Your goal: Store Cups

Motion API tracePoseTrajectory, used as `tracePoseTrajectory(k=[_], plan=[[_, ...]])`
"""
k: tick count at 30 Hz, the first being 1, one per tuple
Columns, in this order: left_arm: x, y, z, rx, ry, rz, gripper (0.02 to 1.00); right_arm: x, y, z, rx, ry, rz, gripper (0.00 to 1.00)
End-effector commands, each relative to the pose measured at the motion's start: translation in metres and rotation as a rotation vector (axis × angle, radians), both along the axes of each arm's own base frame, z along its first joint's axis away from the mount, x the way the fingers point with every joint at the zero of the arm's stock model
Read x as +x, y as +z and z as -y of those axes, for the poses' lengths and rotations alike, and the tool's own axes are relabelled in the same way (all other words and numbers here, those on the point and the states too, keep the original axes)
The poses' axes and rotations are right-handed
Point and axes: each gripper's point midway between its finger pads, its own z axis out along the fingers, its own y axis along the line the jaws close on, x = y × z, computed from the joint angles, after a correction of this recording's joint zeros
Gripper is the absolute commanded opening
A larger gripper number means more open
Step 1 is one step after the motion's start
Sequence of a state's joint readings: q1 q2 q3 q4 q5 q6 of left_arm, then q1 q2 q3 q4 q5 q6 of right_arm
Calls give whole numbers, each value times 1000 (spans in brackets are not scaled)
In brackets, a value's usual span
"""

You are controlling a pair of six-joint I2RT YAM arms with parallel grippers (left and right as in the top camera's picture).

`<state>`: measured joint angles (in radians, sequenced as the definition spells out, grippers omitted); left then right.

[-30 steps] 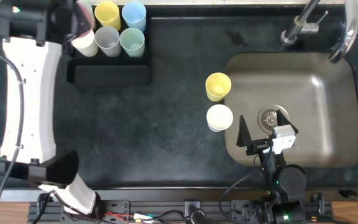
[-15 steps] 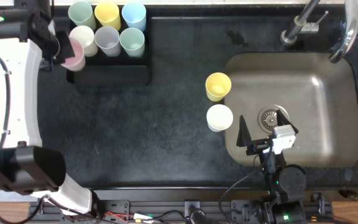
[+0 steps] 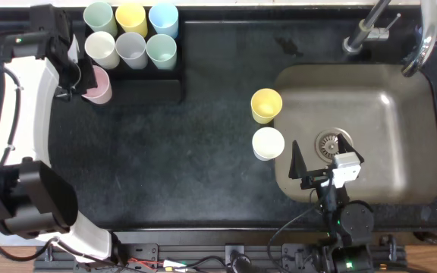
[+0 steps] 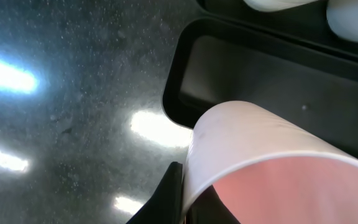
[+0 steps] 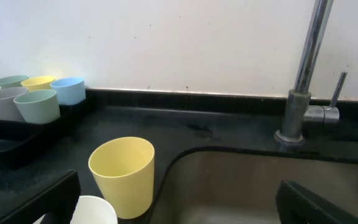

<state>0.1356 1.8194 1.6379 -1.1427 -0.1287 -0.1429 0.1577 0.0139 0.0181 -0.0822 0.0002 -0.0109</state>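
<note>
Steel sink (image 3: pixel 389 114) — faucet (image 3: pixel 367 30) behind — in dark countertop (image 3: pixel 188 167).

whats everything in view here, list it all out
counter: 1, dark speckled, under everything
tray: 1, black, far left part of the counter
tray cups: 6, green, yellow, blue, white, grey, pale green; upright in two rows in the tray's far part
pink cup: 1, pink, held at the tray's near left corner
yellow cup: 1, yellow, upright on the counter by the sink's left edge
white cup: 1, white, on the counter beside the yellow cup
sink: 1, steel, right side
tap: 1, chrome, behind the sink
left end effector: 1, black, shut on the pink cup's rim
right end effector: 1, black, open over the sink
</note>
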Motion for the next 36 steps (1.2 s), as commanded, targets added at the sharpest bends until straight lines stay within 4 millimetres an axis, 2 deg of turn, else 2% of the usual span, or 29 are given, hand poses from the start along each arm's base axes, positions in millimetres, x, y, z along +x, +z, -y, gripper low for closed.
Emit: tracePoseTrajectory(k=[1,14,19,28,36], plan=[[7,-8,0,-12,-48,-2,47,0,-3,0,4,-2,1,996],[30,-47,0,-14,-124,-28,47,0,-3,0,4,-2,1,998],[36,-50,-4,-8,-131,-13,51,0,-3,0,4,-2,1,998],[33,-63,-11,-15,-120,-46,71,0,-3,0,4,-2,1,996],[37,-63,-20,-18,-101,-23,75,0,-3,0,4,-2,1,998]])
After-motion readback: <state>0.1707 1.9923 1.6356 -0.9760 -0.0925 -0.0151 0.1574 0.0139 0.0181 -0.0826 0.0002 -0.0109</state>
